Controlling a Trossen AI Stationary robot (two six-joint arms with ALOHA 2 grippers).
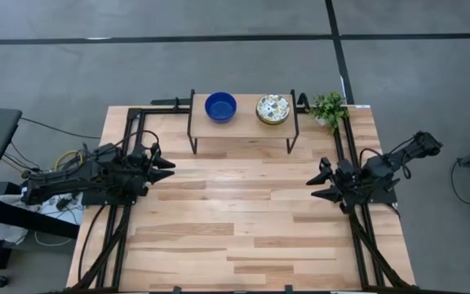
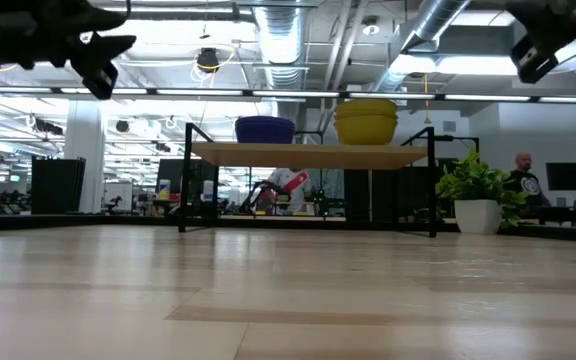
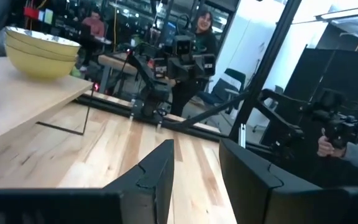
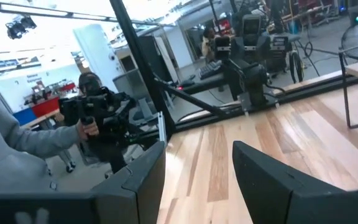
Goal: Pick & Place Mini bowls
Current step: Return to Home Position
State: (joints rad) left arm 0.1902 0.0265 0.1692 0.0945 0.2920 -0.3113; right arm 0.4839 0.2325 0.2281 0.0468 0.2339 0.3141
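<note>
No bowl lies on the open wooden table [image 1: 235,237]; its boards carry only the arms and their frame. At the far edge stands the shelf [image 1: 243,129], and every bowl in view sits on it.

The left arm lies folded along the table's left side. Its left gripper [image 1: 167,169] is raised clear of the wood, fingers parted with nothing between them. The right arm is placed the same way on the right side, and the right gripper [image 1: 317,183] is likewise spread and empty. Both are well apart from the shelf.

On the shelf's left half sit the blue bowls [image 1: 220,106]. Just beside them, on the right half, are the patterned bowls [image 1: 272,109], whose nested rims show in the left wrist view. How many are in each stack cannot be counted here. Off the shelf's right end stands a small potted plant [image 1: 329,108], no part of the job.

By my reading the placing is finished, and all that is left is for the arms to settle at rest.
</note>
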